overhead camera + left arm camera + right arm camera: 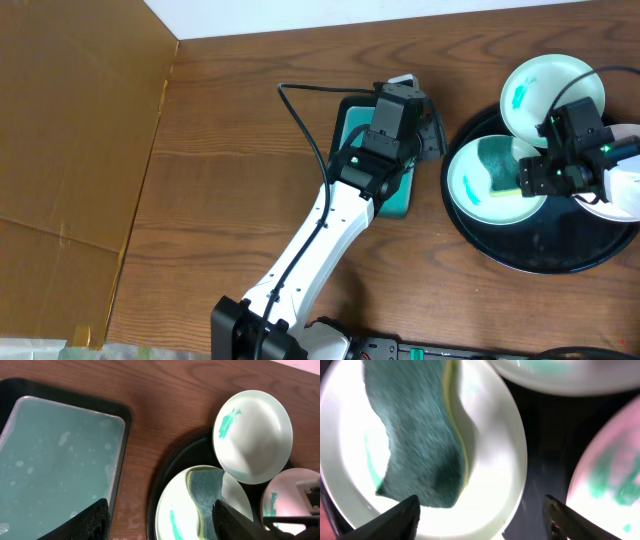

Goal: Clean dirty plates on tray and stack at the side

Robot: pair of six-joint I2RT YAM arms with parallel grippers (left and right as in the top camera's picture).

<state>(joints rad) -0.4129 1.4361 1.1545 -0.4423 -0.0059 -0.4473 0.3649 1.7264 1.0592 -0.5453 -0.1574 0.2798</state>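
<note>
Right gripper [481,510]: fingers [395,520] spread wide, nothing btwn them, hanging over the left plate [490,465]. Can't tell if the tips touch it. A teal sponge [415,435] w/ a yellow edge lies flat on that plate, ahead of the tips and reaching the plate's rim on the far side. The plate sits on the tray [535,245] at its left side. The top plate [545,90] overlaps the left plate's edge and rides over the tray's far rim, part of it out past the rim. The right plate [615,205] is mostly hidden under the arm. Teal smears show on all three. Bare black tray floor is open along the near side. Left gripper [160,510]: fingers [95,520] also well apart, empty, above the right edge of the teal dish [60,460], which holds soapy water. A narrow strip of bare table [230,150] separates dish rim and tray rim. There is wide open wood left of the dish, up to the cardboard sheet [80,130].
</note>
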